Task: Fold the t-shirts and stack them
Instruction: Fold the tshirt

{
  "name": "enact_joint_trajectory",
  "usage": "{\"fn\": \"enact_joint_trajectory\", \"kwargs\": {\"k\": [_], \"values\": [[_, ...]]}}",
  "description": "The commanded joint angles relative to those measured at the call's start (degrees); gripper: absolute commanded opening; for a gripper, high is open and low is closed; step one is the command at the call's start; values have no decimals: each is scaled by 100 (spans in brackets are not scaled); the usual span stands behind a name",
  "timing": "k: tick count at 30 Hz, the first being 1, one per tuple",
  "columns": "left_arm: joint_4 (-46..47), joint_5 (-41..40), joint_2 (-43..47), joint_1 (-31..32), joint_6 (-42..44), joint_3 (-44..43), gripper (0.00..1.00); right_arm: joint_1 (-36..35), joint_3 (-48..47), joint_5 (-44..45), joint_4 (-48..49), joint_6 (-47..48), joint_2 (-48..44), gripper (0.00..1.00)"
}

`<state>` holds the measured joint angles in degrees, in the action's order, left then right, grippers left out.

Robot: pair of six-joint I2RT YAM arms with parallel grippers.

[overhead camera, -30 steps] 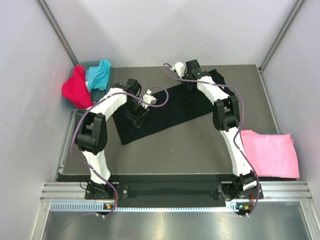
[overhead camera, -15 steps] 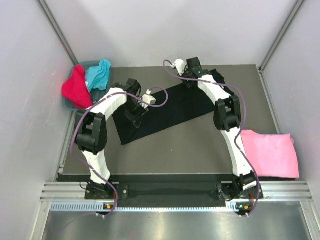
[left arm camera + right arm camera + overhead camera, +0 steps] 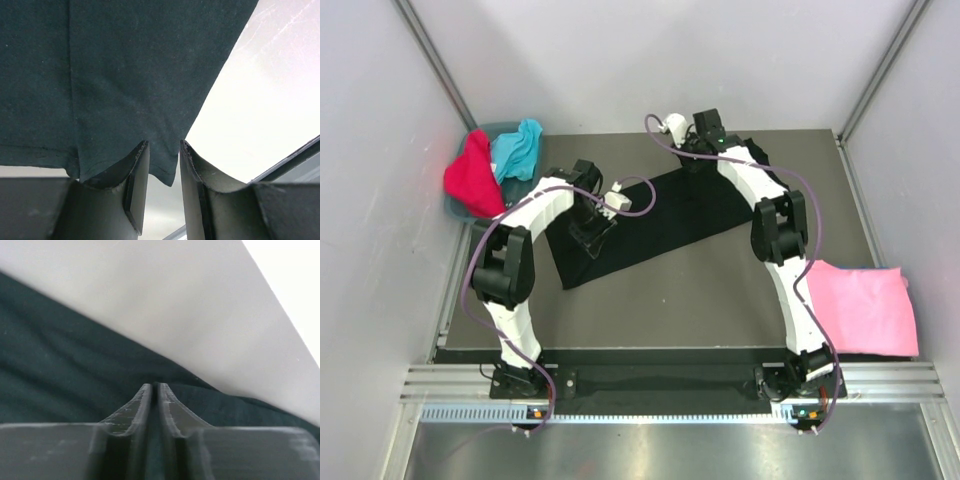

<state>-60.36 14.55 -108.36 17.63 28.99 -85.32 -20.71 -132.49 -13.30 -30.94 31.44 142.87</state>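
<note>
The black t-shirt (image 3: 660, 215) lies folded in a long diagonal strip across the table. My left gripper (image 3: 592, 232) hovers over its left end. In the left wrist view that gripper (image 3: 164, 145) is open, and a corner of the black cloth (image 3: 125, 75) lies under the gap between its tips. My right gripper (image 3: 694, 158) is at the strip's far edge. Seen from the right wrist, this gripper (image 3: 155, 386) is shut, with a thin fold of the black cloth (image 3: 60, 370) pinched in it. The pink t-shirt (image 3: 865, 305) lies folded at the right. The red t-shirt (image 3: 470, 175) and the turquoise t-shirt (image 3: 518, 148) are bunched at the far left.
A grey bin (image 3: 460, 210) in the far left corner holds the red and turquoise shirts. White walls enclose the dark table (image 3: 700, 290) on three sides. The pink shirt overhangs the table's right edge.
My right gripper has shifted slightly toward the back left along the shirt's far edge. The left arm has not moved.
</note>
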Motion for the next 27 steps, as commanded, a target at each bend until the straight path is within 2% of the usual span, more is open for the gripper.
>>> {"fn": "enact_joint_trajectory", "kwargs": {"k": [1,4,7,8,10,12,13,15,19,23,27], "values": [[33,4,306,-14,10,85,36,-117,109,-313,-26,64,-444,17],[24,-92,394,-14,19,164,36,-118,57,-541,-193,55,-488,44],[-90,-171,639,-14,123,138,36,-13,-276,-516,-132,-356,-619,51],[-108,-171,866,-14,263,130,37,49,-347,-490,-27,-819,-681,52],[-221,-163,1105,-14,518,94,40,294,-61,-350,709,-1375,-1170,58],[-283,-224,1369,-14,932,216,67,462,710,-174,1795,-2087,-1576,66],[-371,-250,1422,-14,1046,252,74,610,881,-147,2054,-2220,-1865,70],[-642,-163,1414,-14,1529,279,85,699,909,-217,2136,-2318,-1955,71],[-1285,-267,1142,30,2153,288,79,831,829,-173,1618,-2300,-1956,72],[-1066,-628,1115,48,2453,708,74,919,1233,-24,1494,-2485,-2192,72],[-759,-646,843,83,2278,868,70,1016,1716,310,1450,-2397,-2473,72]]}}
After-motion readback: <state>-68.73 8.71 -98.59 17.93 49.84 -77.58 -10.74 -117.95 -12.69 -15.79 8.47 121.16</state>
